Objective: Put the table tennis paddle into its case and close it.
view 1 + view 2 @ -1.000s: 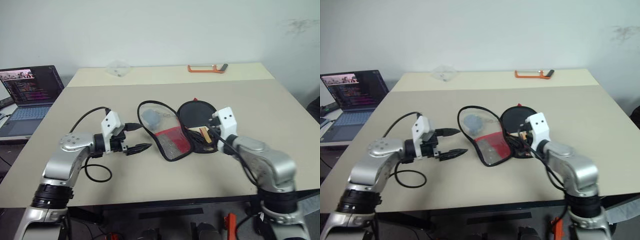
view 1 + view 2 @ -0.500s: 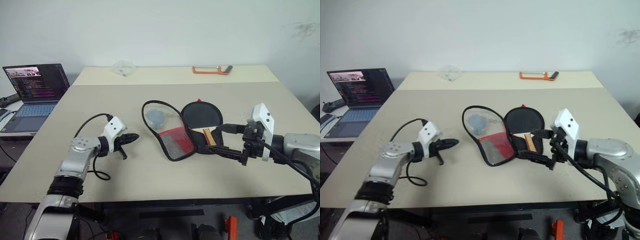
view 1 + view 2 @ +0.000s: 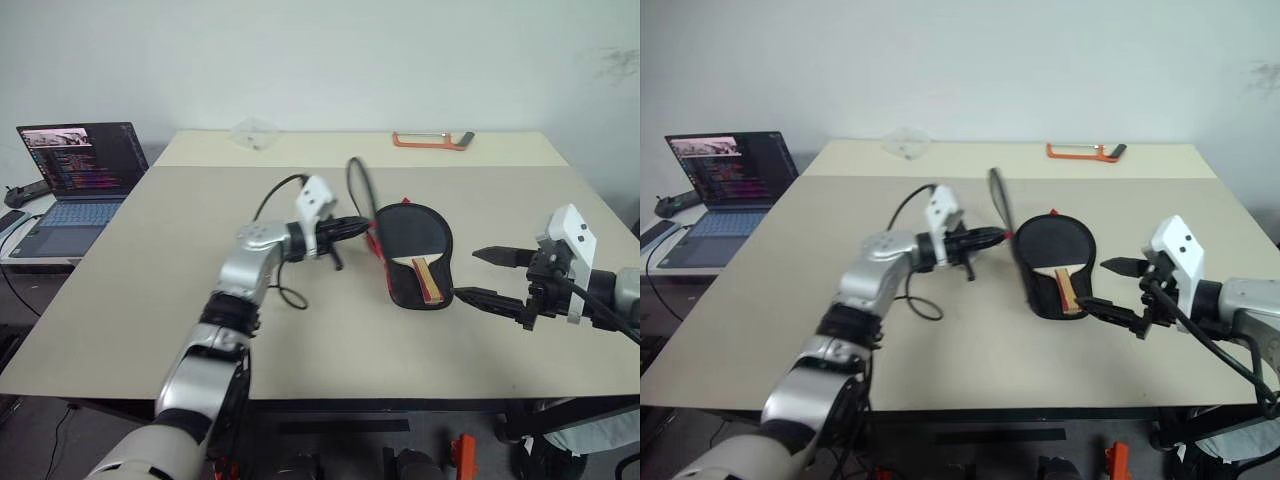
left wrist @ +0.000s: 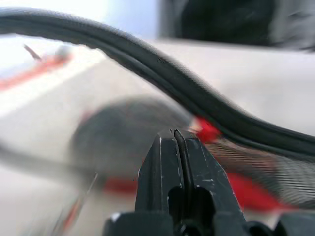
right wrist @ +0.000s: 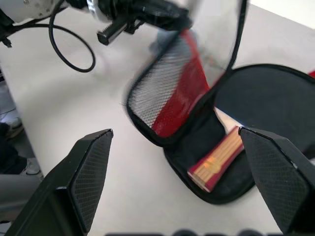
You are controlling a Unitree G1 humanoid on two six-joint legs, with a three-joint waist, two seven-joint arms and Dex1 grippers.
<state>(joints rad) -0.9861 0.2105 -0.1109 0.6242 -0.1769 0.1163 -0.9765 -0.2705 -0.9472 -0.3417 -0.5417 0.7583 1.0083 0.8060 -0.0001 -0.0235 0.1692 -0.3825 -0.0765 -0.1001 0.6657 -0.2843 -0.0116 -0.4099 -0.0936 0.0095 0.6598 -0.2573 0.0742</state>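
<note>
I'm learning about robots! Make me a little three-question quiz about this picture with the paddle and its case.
1. True or false: the table tennis paddle lies inside the open case.
2. Which claw pushes up the case's lifted flap? A) left claw B) right claw
3. Fill in: the right claw's fingers are ____.

Key: 1 true. 2 A. 3 open, holding nothing.
</note>
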